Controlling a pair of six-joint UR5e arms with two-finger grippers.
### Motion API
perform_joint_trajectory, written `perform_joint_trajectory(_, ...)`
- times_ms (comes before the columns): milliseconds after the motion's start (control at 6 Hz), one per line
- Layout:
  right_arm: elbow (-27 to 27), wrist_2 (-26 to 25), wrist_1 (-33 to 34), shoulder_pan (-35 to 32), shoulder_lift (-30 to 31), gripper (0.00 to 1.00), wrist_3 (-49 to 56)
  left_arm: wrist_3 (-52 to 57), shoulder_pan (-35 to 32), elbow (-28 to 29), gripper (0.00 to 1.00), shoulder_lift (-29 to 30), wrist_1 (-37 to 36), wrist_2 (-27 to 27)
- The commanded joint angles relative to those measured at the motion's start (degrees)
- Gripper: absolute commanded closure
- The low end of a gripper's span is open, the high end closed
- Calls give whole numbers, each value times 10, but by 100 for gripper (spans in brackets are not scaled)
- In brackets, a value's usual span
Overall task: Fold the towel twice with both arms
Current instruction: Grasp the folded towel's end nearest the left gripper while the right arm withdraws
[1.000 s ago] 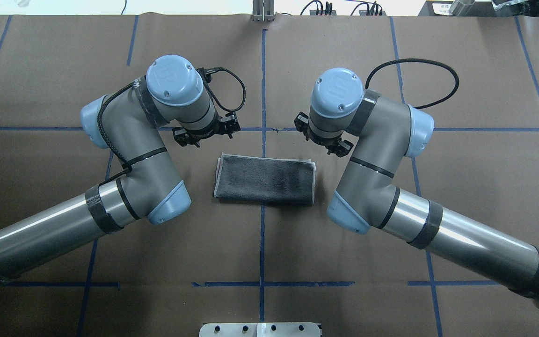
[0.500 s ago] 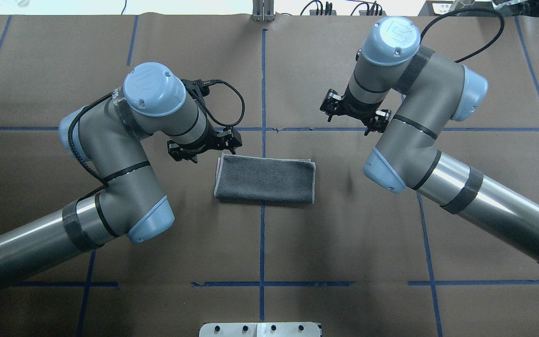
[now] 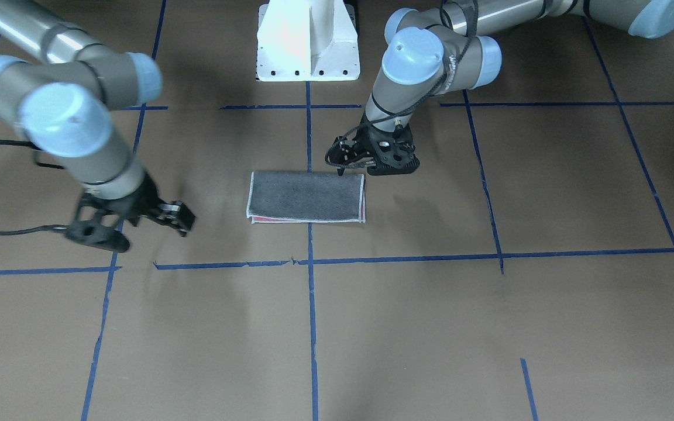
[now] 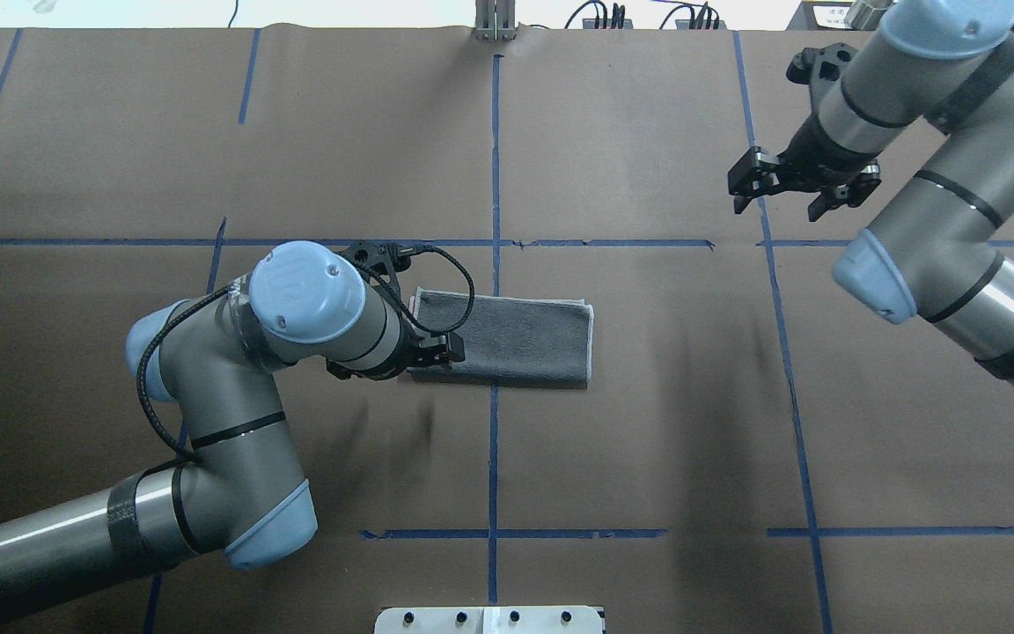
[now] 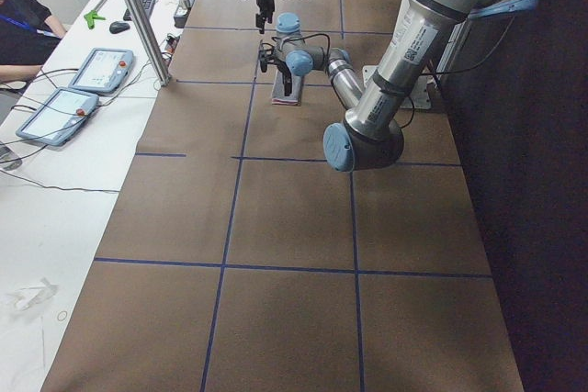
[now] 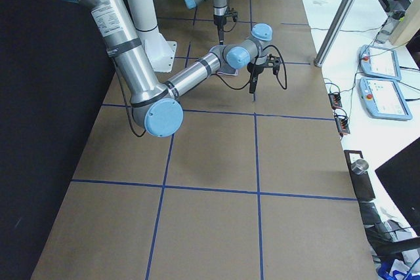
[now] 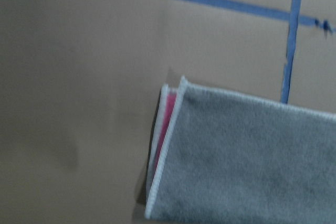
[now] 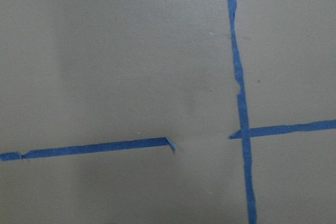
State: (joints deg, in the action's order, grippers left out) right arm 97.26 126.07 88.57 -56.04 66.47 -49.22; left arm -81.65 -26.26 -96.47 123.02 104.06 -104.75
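Towel lies flat near the middle of the brown paper table cover, folded once into a long rectangle with its grey face up. It straddles one of the blue tape lines. In the front-facing view a thin strip of pink shows along the long edge farthest from the robot. The left gripper hangs low at the towel's left end, by the corner nearest the robot, with its fingers spread apart and holding nothing. One fingertip sits right at the towel's edge. Its wrist camera looks down on a towel corner, where pink peeks out between two pale stitched hems. The right gripper is well apart from the towel, off to the robot's right. Its fingers are also spread and empty, and its wrist camera sees only paper and tape.
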Motion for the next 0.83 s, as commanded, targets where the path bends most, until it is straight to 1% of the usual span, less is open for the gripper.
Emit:
perform_joint_trajectory(0,9,15,-1,-32,32,0,75,-74,13,11,13,-10,60,24)
perform_joint_trajectory(167,12,14,-1,-32,31,0,75,-92,12,11,24,-9,60,24)
perform_joint_trajectory(333,12,14,-1,-32,31,0,75,-94,10,13,27,-10,59,34)
perform_joint_trajectory(667,13,10,-1,-31,32,0,74,-95,7,25,32,-9,58,36)
